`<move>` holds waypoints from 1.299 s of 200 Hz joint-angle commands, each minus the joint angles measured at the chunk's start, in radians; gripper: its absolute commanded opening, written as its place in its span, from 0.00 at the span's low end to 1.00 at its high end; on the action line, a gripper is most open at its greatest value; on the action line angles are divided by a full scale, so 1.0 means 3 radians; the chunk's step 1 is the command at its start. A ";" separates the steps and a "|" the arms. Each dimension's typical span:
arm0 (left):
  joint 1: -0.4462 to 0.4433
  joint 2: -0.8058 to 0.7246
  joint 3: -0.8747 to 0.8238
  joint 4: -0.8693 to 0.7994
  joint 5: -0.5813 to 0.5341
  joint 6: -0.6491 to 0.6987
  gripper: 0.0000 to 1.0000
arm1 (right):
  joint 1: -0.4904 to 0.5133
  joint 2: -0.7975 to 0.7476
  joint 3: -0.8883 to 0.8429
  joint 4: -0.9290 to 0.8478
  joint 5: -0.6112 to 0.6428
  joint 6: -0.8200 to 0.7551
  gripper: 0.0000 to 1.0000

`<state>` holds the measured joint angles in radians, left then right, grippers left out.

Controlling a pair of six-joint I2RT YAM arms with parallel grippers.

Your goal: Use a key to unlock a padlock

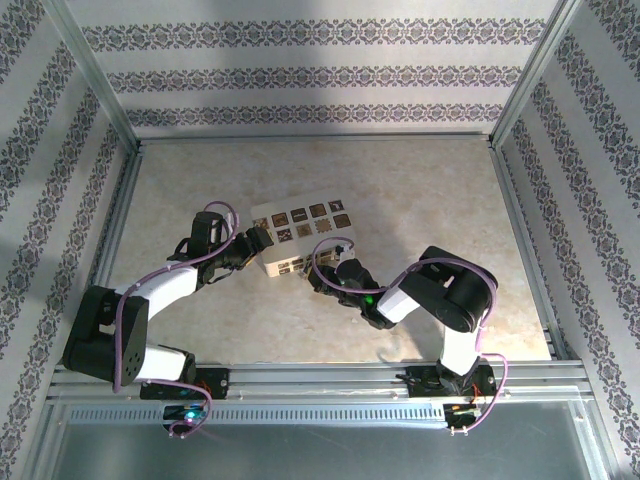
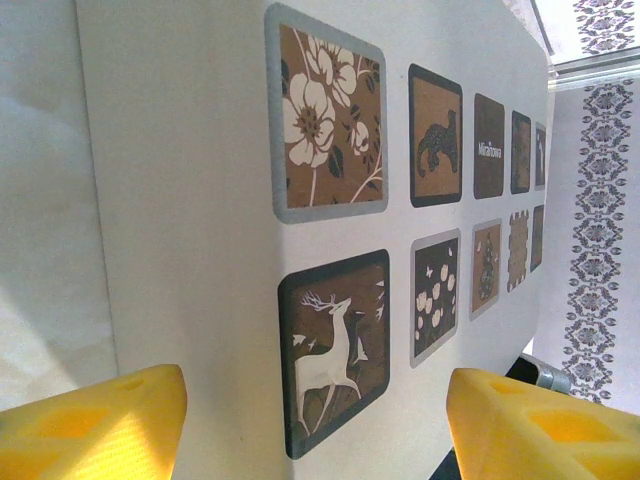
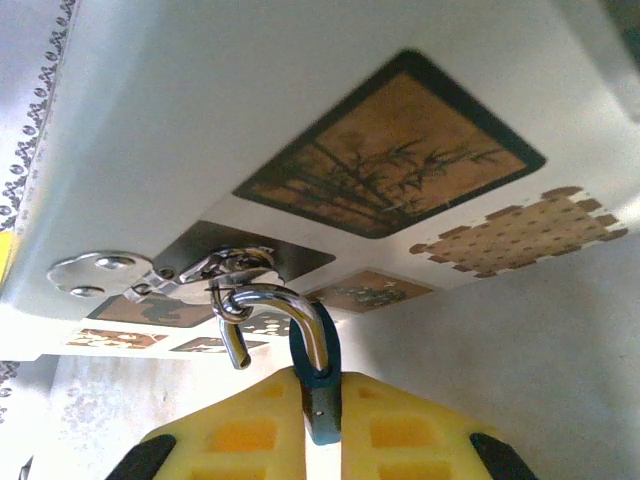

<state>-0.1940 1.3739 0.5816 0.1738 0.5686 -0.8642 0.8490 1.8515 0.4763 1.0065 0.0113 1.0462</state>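
Observation:
The padlock [image 3: 322,400] has a blue body and a silvery shackle [image 3: 300,305]. One shackle end hangs free and the loop is hooked through the metal hasp [image 3: 215,268] on the cream box [image 3: 250,90]. My right gripper [image 3: 320,385] is shut on the padlock's body, its yellow fingers [image 3: 240,430] pressed against both sides. My left gripper [image 2: 315,420] is part open at the left end of the cream box [image 2: 190,200]. From above, the left gripper [image 1: 255,245] is at the box's left end and the right gripper [image 1: 325,270] at its front edge. The key is hidden.
The cream box [image 1: 300,235] with dark picture tiles lies mid-table. Aluminium frame rails [image 1: 520,240] and patterned walls [image 1: 320,80] ring the table. Purple cables [image 1: 225,212] loop over both arms. Open tabletop [image 1: 420,190] lies behind and to the right of the box.

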 commanded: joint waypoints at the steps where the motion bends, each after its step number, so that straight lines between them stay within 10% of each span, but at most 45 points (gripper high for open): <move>1: 0.0046 -0.0049 -0.0047 0.0157 0.0007 0.0001 0.69 | 0.0023 0.0067 -0.0030 -0.0165 0.0069 0.0090 0.10; 260: 0.0041 0.0237 -0.0394 0.0432 0.0022 0.0024 0.69 | 0.0159 -0.0329 0.0124 -0.0669 0.1074 0.1607 0.02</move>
<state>-0.1940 1.4071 0.4927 0.3031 0.5930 -0.8650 0.9012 1.7603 0.4911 0.8593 0.2661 1.4723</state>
